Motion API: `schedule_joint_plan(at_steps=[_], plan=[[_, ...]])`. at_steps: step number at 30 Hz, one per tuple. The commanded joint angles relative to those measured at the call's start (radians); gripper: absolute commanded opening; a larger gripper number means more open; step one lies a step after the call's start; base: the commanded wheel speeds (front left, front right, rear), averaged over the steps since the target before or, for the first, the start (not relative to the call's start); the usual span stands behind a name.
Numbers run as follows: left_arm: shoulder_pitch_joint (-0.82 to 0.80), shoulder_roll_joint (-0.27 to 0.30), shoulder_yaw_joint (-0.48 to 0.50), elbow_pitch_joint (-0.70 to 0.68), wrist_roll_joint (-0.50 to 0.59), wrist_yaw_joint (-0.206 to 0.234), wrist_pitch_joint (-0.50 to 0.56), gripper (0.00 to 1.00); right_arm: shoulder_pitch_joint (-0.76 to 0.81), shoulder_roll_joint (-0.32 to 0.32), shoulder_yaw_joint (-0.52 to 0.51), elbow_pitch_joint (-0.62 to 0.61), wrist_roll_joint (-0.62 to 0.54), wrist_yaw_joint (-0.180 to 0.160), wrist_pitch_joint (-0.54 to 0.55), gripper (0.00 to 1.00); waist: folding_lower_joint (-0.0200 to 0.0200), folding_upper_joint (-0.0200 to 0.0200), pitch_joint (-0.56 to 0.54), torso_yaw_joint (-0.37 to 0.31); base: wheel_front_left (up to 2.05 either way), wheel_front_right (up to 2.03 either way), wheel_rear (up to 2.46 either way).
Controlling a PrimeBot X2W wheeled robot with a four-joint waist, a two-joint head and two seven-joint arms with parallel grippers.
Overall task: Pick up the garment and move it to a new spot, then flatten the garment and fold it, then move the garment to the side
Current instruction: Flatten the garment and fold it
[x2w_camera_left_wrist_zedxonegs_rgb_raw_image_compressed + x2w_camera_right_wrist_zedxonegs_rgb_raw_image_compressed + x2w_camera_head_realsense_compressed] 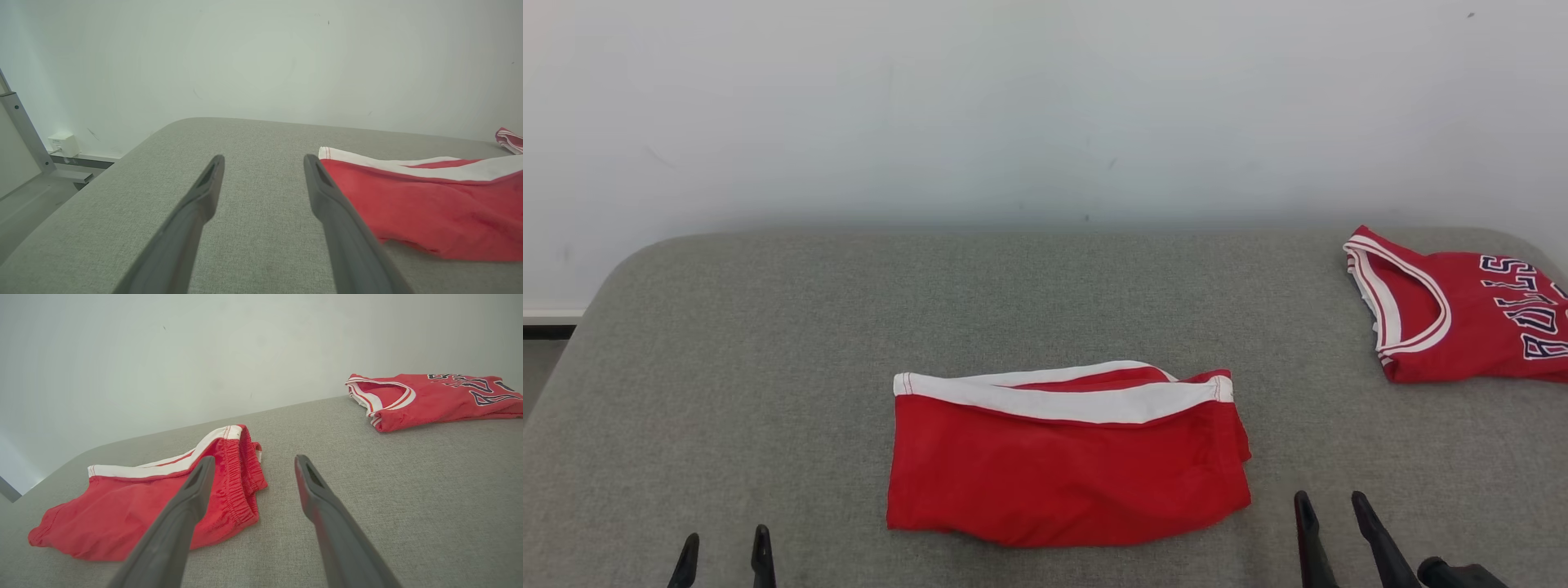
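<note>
Fingers spread wide and holding nothing, my left gripper (725,536) hangs at 7 o'clock and my right gripper (1330,496) at 5 o'clock over the grey pad (768,367). The red shorts (1066,461) lie near the pad's middle, between my two grippers and touching neither, with the white band toward 12 o'clock. They seem folded in half, though the layers are hard to make out. A red jersey (1454,318) lies well apart at 2 o'clock, by the pad's far corner.
</note>
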Motion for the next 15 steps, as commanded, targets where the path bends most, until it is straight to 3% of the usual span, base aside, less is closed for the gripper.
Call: schedule_joint_plan(at_steps=[1,11,15], plan=[[-0.003,-0.005,0.007,0.004,0.011,-0.005,-0.003,1.0,-0.013,-0.002,0.008,0.004,-0.001,-0.003,-0.005,1.0,0.0,0.0,0.0,0.0,0.0,0.0,0.0],[-0.05,-0.028,0.005,0.012,0.038,-0.03,-0.003,1.0,-0.173,-0.062,0.044,0.086,-0.027,-0.003,0.031,1.0,0.0,0.0,0.012,0.033,0.0,0.0,0.0],[-0.077,-0.041,-0.005,0.024,0.044,-0.04,-0.003,1.0,-0.279,-0.084,0.049,0.202,-0.042,-0.003,0.079,1.0,0.0,0.0,0.021,0.075,0.0,0.0,0.0]])
